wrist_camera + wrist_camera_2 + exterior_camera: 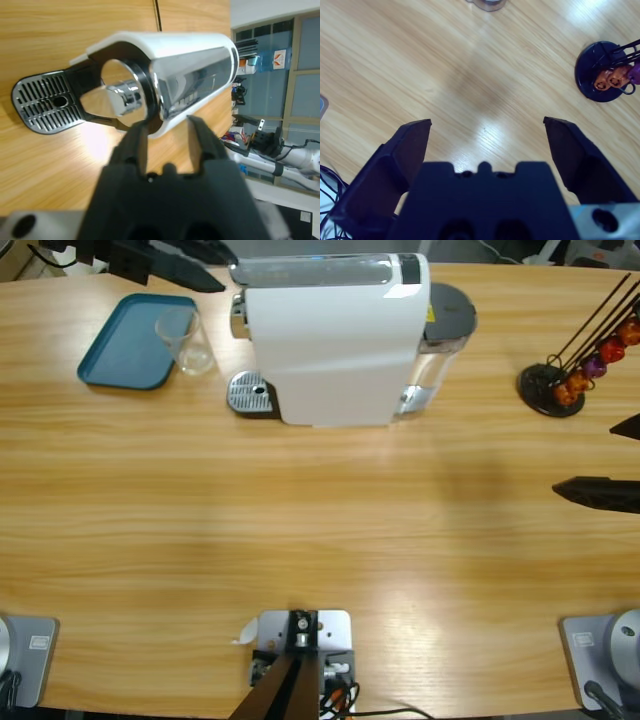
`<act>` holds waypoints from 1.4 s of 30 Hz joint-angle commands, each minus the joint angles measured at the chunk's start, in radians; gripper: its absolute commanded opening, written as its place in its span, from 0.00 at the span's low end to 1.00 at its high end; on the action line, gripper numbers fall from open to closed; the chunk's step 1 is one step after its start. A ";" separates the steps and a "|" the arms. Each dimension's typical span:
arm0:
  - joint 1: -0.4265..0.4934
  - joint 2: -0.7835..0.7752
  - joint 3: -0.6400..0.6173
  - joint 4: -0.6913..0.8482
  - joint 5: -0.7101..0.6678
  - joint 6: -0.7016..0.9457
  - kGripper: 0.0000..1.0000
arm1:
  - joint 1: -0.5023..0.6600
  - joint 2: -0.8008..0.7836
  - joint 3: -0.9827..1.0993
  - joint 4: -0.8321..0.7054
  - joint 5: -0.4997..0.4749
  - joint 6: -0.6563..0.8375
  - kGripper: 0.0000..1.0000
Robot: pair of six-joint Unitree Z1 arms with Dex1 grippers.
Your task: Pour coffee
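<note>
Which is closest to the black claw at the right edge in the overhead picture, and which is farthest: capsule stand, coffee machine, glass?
From the right gripper:
1. Capsule stand, just above it, right side.
2. Coffee machine, top middle.
3. Glass, just right of the blue tray, far left.

Long wooden surface [300,540] as I see it from the high camera. Resting directly on it along the far edge: a teal tray [125,345] at far left; a white coffee machine [330,340] near the middle, its perforated metal drip grate [250,392] projecting toward the tray; and a black round-based capsule stand [552,388] at far right, holding orange and purple capsules. The near half of the wood carries only the robot's mounts along the near edge and reflections of the overhead light.
</note>
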 commanded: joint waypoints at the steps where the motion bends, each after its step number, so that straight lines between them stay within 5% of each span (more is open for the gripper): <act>1: 0.009 0.001 -0.036 -0.008 -0.008 0.002 0.87 | -0.007 0.018 0.027 0.002 0.008 0.009 0.99; 14: -0.004 0.086 -0.044 -0.014 -0.038 -0.007 0.80 | -0.007 0.010 0.028 0.002 0.006 0.009 0.97; 17: -0.010 0.098 -0.053 -0.014 -0.047 -0.009 0.62 | -0.007 0.010 0.028 0.002 0.006 0.009 0.97; 20: -0.010 0.101 -0.048 -0.014 -0.045 -0.006 0.59 | -0.007 0.010 0.028 0.002 0.006 0.009 0.96; 22: -0.009 0.101 -0.046 -0.014 -0.045 -0.002 0.44 | -0.007 0.010 0.028 0.002 0.006 0.009 0.96; 27: -0.009 0.103 -0.047 -0.014 -0.042 -0.002 0.31 | -0.007 0.009 0.028 0.002 0.006 0.009 0.94; 34: -0.010 0.093 -0.041 -0.014 -0.035 -0.001 0.00 | -0.007 0.010 0.028 0.002 0.007 0.009 0.94; 42: -0.010 0.085 -0.043 -0.014 -0.033 0.011 0.00 | -0.007 0.012 0.028 0.002 0.007 0.009 0.94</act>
